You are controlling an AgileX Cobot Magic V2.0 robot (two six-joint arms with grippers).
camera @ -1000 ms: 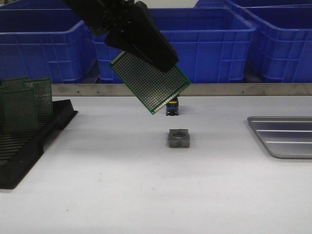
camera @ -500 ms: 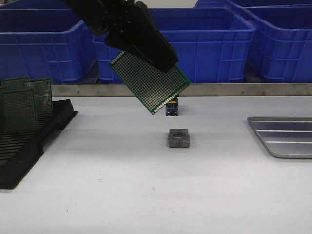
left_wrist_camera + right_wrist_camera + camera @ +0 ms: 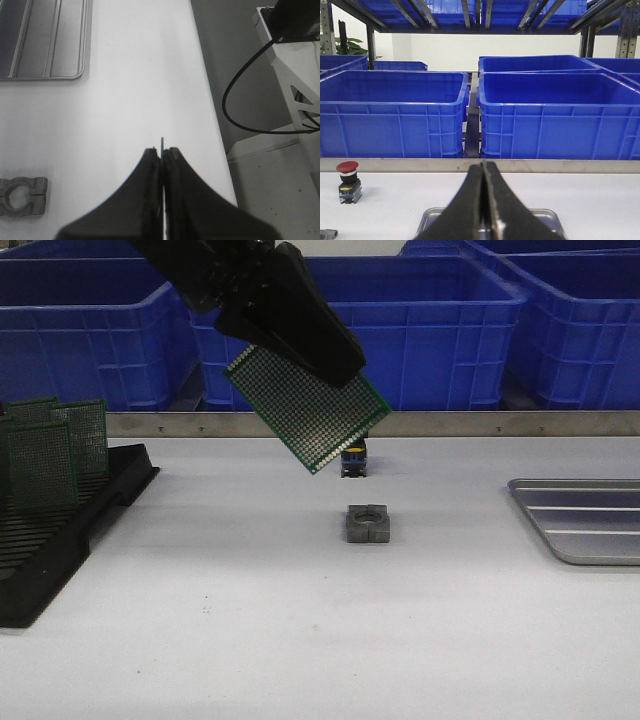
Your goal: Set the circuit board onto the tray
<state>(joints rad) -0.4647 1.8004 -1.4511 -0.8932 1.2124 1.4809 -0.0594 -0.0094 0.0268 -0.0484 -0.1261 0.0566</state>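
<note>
My left gripper (image 3: pixel 310 360) is shut on a green perforated circuit board (image 3: pixel 305 410) and holds it tilted, high above the table's middle. In the left wrist view the board shows only as a thin edge (image 3: pixel 162 145) between the closed fingers of that gripper (image 3: pixel 162 152). The silver-grey ribbed tray (image 3: pixel 585 518) lies at the right edge of the table, far right of the board; it also shows in the left wrist view (image 3: pixel 42 40). My right gripper (image 3: pixel 484 167) is shut and empty, short of the tray, on its near side. The right arm is out of the front view.
A black slotted rack (image 3: pixel 60 525) with more green boards (image 3: pixel 45 455) stands at the left. A grey metal block (image 3: pixel 367 524) and a small yellow-and-black button (image 3: pixel 353 461) sit mid-table; a red push button (image 3: pixel 347 179) shows in the right wrist view. Blue bins (image 3: pixel 430 330) line the back.
</note>
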